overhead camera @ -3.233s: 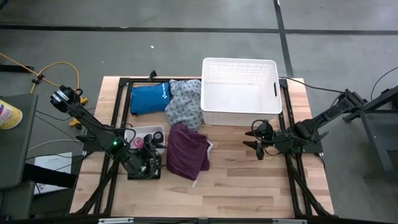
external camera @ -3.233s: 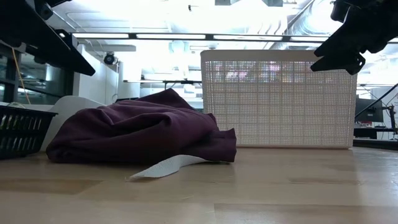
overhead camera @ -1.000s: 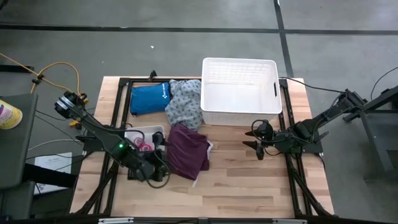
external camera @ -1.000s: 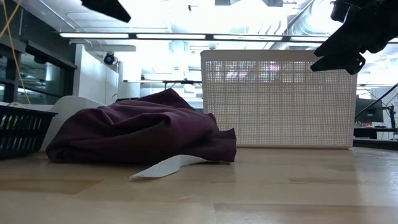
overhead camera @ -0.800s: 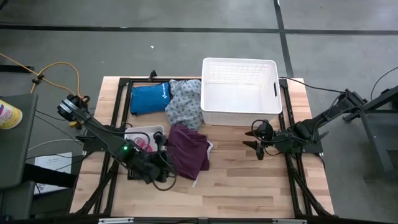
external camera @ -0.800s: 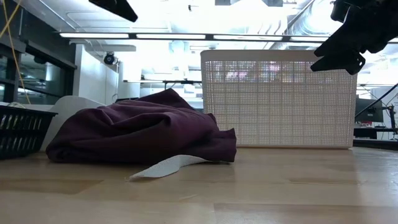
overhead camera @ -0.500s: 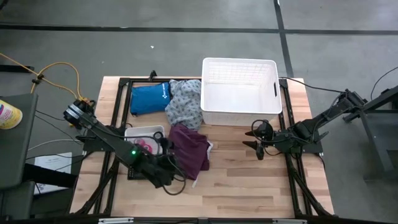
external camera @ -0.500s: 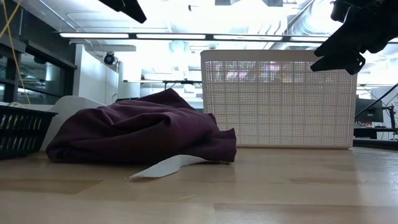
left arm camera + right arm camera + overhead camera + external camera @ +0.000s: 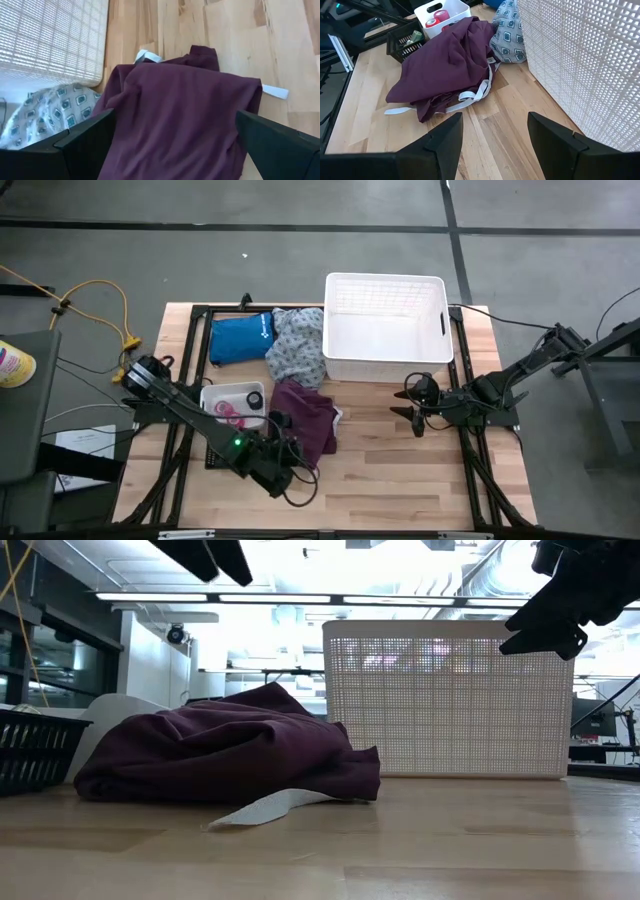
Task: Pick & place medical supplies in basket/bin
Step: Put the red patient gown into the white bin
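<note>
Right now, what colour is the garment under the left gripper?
Maroon garment, clearest in the left wrist view, below the open left gripper.

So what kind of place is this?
Probably a robotics lab or workshop: a bare concrete floor, exposed ducts and strip lights overhead, and two robot arms at a wooden table.

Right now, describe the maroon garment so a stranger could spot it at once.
Start from the big white basket on the wooden table. In front of its left corner lies a crumpled maroon garment, white straps trailing. Its neighbour, the patterned grey cloth, is pale, not plain dark.
</note>
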Robot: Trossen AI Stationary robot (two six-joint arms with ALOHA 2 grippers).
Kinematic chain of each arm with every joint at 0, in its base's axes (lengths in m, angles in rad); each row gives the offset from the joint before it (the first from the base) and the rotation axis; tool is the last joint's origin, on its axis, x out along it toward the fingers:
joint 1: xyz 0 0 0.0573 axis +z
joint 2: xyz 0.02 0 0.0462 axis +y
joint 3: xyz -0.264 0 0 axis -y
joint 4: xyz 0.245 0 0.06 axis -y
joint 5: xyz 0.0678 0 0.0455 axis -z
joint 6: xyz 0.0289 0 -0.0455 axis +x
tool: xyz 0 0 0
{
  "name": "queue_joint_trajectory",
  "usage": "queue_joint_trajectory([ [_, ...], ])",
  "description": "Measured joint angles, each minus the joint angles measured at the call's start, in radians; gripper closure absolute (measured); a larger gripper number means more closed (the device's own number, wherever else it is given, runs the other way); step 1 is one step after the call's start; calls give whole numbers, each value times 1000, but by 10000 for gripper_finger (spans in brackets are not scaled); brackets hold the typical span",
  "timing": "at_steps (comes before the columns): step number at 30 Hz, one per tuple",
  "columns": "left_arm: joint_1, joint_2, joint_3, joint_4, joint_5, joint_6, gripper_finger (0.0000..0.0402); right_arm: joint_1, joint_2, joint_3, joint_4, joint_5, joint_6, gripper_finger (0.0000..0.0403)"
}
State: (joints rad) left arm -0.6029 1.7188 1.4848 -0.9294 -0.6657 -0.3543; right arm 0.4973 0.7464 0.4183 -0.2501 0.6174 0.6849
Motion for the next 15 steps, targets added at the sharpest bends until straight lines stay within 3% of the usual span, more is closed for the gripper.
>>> queue_joint_trajectory([
  [15,-55,121,18,-6,40,-130,2,0,0,0,0,0,0,192],
])
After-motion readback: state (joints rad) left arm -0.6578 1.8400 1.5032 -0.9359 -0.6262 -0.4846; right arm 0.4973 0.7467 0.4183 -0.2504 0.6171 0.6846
